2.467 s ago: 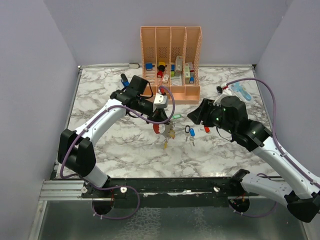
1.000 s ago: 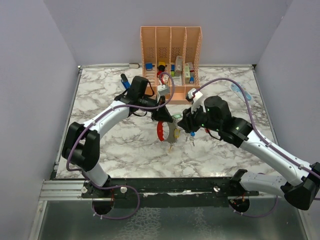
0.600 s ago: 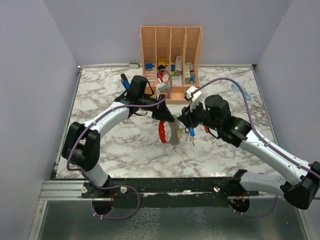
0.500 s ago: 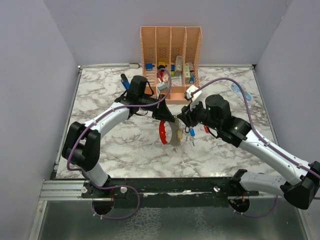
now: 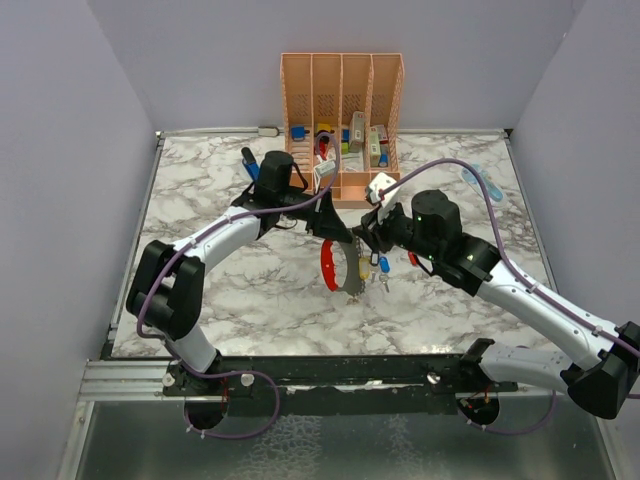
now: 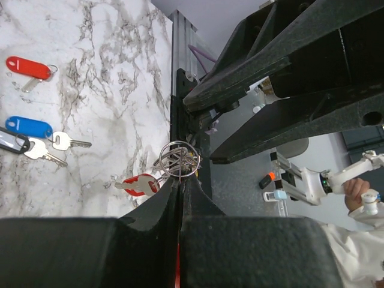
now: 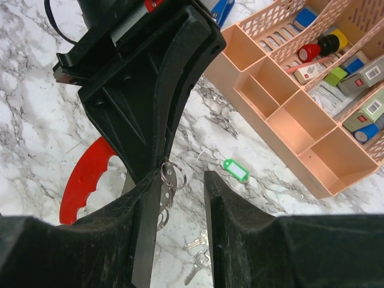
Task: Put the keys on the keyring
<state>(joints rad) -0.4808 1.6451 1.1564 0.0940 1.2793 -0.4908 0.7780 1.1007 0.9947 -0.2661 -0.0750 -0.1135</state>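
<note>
**Keyring pinched over mid-counter, 2 grippers tip to tip**

The left gripper has its jaws pressed together on the keyring, pinching the small metal split ring at its top. The red curved clip and the grey strap hang below the pinch, above the middle of the marble counter. This is in front of the peach organizer, which stands at the far edge.

The right gripper faces the left one, tip to tip. Its jaws stand apart, with the split ring and the top of the strap in the gap between them. Whether either finger touches the metal cannot be told.

4 loose keys lie on the counter. The black-headed key and the blue-headed key lie side by side just right of the hanging strap. The red-headed key lies a little farther toward the right edge. The green-headed key lies between the grippers and the organizer.
</note>
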